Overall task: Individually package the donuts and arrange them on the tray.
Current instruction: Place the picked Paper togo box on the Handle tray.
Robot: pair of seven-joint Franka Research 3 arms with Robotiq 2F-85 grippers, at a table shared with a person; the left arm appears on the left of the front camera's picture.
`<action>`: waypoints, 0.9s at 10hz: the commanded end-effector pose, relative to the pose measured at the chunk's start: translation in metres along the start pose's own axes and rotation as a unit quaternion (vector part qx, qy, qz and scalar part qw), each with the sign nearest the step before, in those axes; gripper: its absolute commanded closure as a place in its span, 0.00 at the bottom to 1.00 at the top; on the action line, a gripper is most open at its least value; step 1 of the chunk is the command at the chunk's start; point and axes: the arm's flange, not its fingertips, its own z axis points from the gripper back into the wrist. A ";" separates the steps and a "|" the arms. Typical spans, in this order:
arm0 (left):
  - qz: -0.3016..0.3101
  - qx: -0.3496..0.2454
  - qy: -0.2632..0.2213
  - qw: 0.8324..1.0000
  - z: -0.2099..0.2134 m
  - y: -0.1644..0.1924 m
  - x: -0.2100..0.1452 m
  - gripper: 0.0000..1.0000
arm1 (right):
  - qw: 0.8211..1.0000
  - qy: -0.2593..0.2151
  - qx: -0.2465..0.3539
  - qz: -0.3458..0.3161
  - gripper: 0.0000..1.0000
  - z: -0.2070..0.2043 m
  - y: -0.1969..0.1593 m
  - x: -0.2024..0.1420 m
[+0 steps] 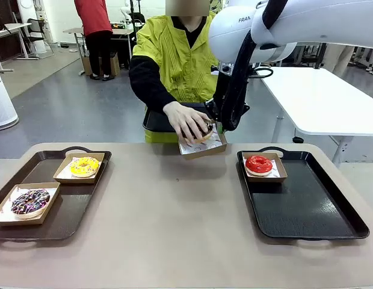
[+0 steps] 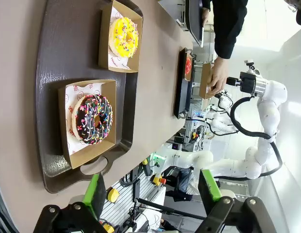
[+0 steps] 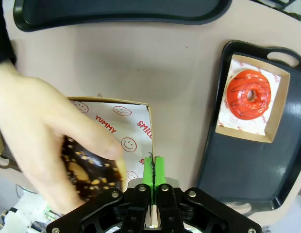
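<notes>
Beige tabletop (image 1: 174,211) carries two dark trays. In the front view, the left tray (image 1: 72,211) holds the yellow donut (image 1: 84,166) and the sprinkled dark donut (image 1: 30,201), each in its own cardboard box. The right tray (image 1: 313,211) holds the boxed red donut (image 1: 258,164). Between the trays, at the far edge, a person's hand (image 1: 186,120) lowers the brown donut (image 1: 204,132) into an open box (image 1: 201,146).

In the left wrist view, the left gripper (image 2: 153,194) hangs wide open and empty, the sprinkled dark donut just beyond its fingers.

In the right wrist view, the right gripper (image 3: 154,170) is pinched shut on the box wall, the brown donut just beside its fingers.

By my reckoning, three donuts are packaged and one sits on the right tray; the fourth box awaits placing.
</notes>
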 end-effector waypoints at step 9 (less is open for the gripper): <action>0.003 0.001 -0.003 1.000 0.000 -0.001 -0.002 0.00 | 1.000 -0.001 -0.001 -0.001 1.00 0.002 -0.002 -0.002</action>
